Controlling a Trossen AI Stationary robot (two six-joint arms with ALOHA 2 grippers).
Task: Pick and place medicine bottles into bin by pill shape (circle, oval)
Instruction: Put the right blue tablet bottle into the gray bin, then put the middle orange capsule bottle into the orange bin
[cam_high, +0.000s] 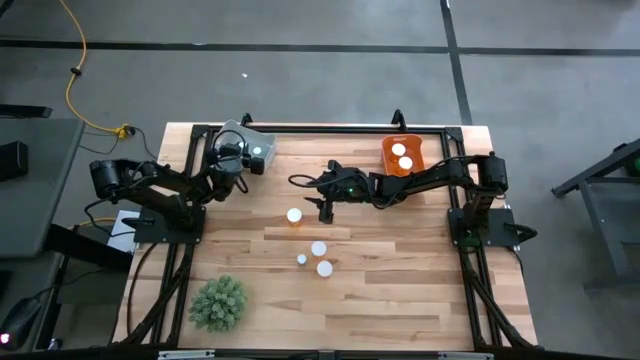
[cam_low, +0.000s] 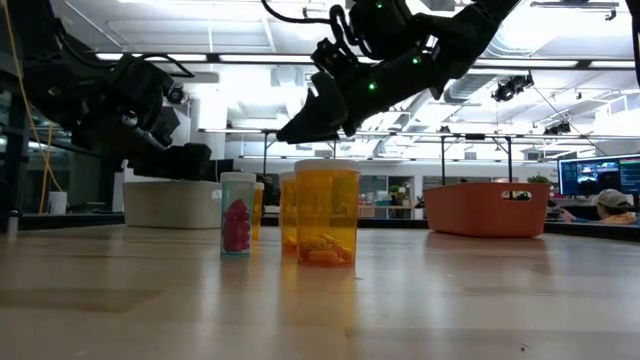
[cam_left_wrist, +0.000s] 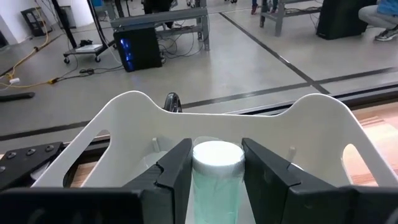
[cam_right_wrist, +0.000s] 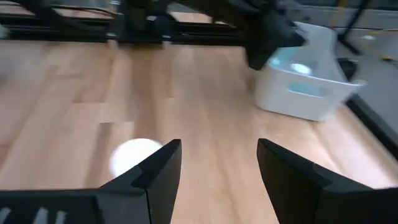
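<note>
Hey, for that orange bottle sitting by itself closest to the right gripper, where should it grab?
Probably from straight above, closing across the bottle's body just under its white cap. It stands upright with bare table around it, and the right gripper hangs beside it, fingers open.

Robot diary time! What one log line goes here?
left end effector: shut on bottle over white bin | right end effector: open, above table bottle

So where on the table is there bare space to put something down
Bare wood runs along the near edge right of the plant, and on the right side below the orange bin. The middle is crowded: four bottles with the right gripper above. The left gripper holds a bottle over the white bin.
</note>
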